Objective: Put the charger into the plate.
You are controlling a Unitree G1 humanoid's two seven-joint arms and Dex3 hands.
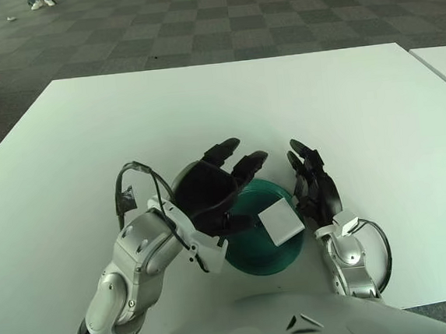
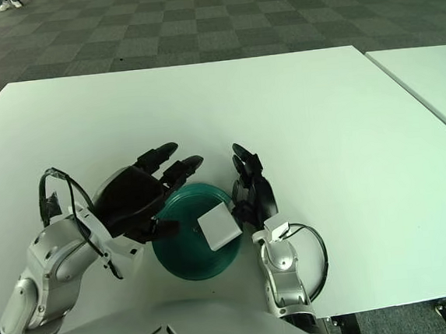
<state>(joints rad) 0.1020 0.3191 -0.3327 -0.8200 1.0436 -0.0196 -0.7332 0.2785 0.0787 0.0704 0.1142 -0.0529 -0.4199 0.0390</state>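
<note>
A white square charger lies inside the teal plate, leaning toward its right rim. My left hand hovers over the plate's left side with fingers spread, holding nothing. Just right of the plate stands my right hand, fingers extended upward and apart, close beside the charger but not gripping it. In the right eye view the charger sits in the plate between the left hand and the right hand.
The white table stretches away in front of the hands. A second white table shows at the far right edge. Dark checkered carpet lies beyond.
</note>
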